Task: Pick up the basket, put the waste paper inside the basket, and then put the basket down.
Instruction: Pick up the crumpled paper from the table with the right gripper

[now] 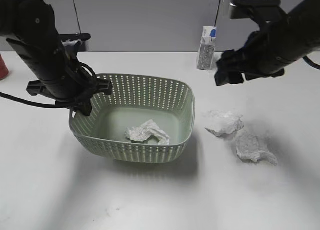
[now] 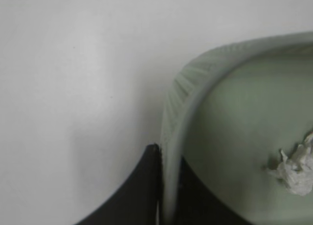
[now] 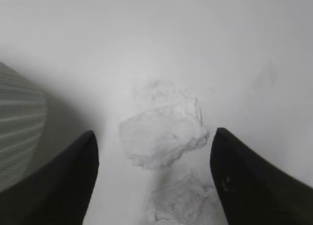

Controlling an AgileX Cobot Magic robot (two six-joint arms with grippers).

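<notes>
Exterior view: my left gripper (image 1: 82,97) clamps the left rim of the basket (image 1: 150,90). One paper wad (image 1: 147,132) lies inside. Two more, the nearer wad (image 1: 225,122) and the farther wad (image 1: 255,147), lie on the table to the right of the basket. Risk: a one-sided hold may let the basket swing or slip, spilling the wad.

Left wrist view: my fingers (image 2: 142,186) pinch the basket wall (image 2: 171,137) between them, one inside, one outside. The hold is narrow.

Right wrist view: my right gripper (image 3: 154,171) hangs above the farther wad, jaws spread wide and empty. Risk: soft paper may compress and escape a shallow close, or the second wad (image 3: 181,200) just beside it may be dragged along.
</notes>
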